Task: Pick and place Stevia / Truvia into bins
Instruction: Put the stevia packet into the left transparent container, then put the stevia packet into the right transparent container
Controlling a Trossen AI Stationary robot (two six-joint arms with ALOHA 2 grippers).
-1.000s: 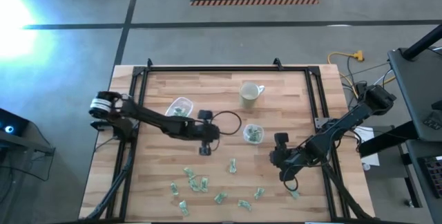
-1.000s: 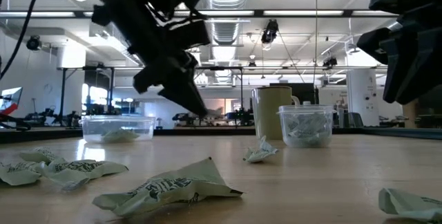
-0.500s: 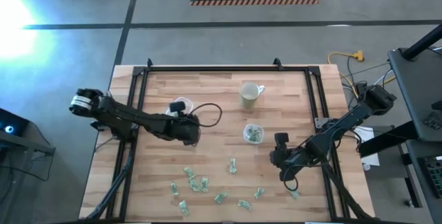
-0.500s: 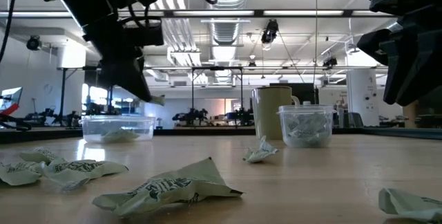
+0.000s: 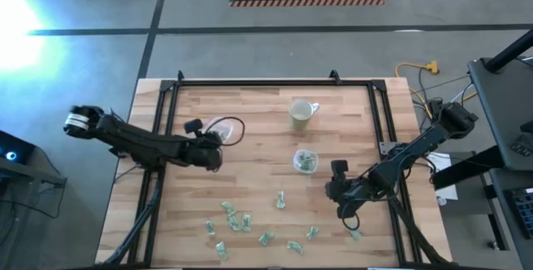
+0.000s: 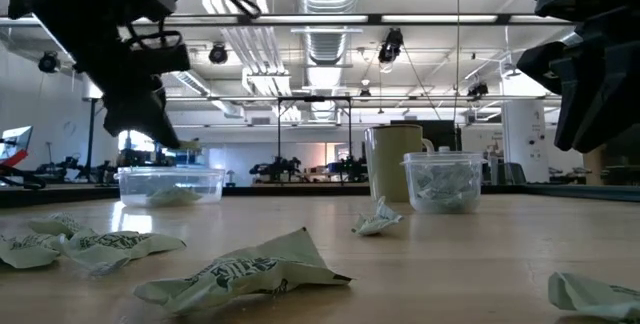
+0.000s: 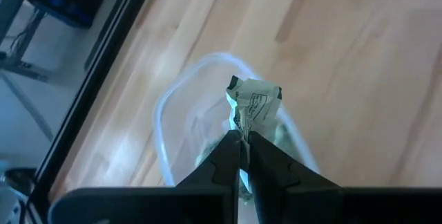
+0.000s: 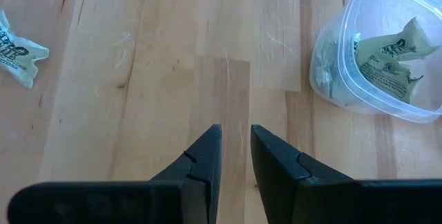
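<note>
My left gripper point(image 7: 243, 140) is shut on a green-and-white Stevia packet point(image 7: 254, 103). It hangs over the wide clear bin point(image 7: 162, 117) at the table's far left, where other packets lie. In the low view the packet point(image 6: 190, 146) hangs just above that bin point(image 6: 170, 185). The small clear bin point(image 5: 305, 161), with packets inside, stands mid-table. My right gripper point(image 8: 235, 140) hovers open over bare wood near that bin point(image 8: 373, 51), with nothing between its fingers. Several loose packets point(image 5: 241, 220) lie flat along the near side. My left gripper pinches the packet's lower edge point(image 7: 242, 128) between its two fingertips. The fingers slant downward toward the bin. The crumpled packet sticks out beyond the tips, lifted clear of bin and table.
A pale mug point(image 5: 301, 113) stands at the far middle, beyond the small bin. One packet point(image 8: 17, 51) lies near my right gripper, another point(image 5: 356, 234) by the near right edge. A black frame rail point(image 5: 166, 103) borders the table.
My left gripper has carried the packet from mid-table toward the far left, and it now hangs over the wide bin. It has rolled about its pointing line on the way and stayed shut on the packet.
</note>
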